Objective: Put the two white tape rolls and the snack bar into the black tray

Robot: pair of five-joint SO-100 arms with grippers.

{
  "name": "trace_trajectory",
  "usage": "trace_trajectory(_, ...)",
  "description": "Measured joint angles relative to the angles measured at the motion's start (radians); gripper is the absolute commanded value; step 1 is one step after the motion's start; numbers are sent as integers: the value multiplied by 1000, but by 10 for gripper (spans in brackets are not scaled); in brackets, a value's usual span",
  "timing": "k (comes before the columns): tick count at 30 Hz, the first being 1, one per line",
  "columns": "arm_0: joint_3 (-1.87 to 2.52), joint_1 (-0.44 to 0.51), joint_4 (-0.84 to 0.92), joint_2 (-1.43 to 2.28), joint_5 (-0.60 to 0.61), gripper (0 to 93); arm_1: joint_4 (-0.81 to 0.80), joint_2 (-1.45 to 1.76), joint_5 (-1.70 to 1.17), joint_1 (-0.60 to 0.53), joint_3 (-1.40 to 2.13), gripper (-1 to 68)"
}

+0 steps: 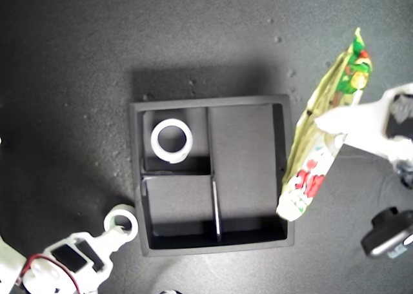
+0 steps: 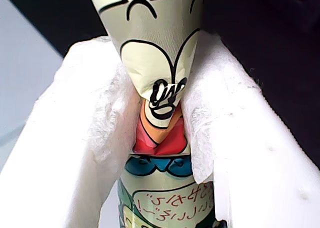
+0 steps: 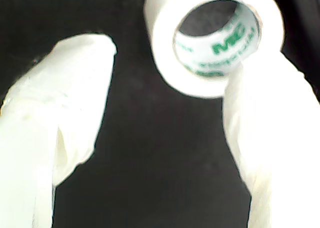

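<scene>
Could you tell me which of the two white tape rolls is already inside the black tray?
The wider roll, lying in a small square compartment of the black tray; the smaller roll sits outside the tray.

My first end effector [image 1: 322,121] reaches in from the exterior view's right, its white arm running off that edge. Its jaws are clamped on the snack bar [image 1: 314,149], and the first wrist view shows both padded fingers [image 2: 107,123] pressed against the wrapper from either side. My second end effector [image 1: 121,224] comes in from the exterior view's lower left corner, its white body angled up and toward that view's right, a red wire showing on the arm. In the second wrist view its jaws stand apart, with one finger [image 3: 270,118] touching the smaller tape roll [image 3: 212,43] and the other clear of it.
</scene>
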Motion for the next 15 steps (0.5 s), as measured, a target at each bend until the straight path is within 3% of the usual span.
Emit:
trace_trajectory(6,95,0,-103,-2,-26,165,-41,-252,-192,-28,-195,-5)
trace_trajectory(15,304,20,-308,41,-94,159,-100,-382,-242,-34,-275,-5)
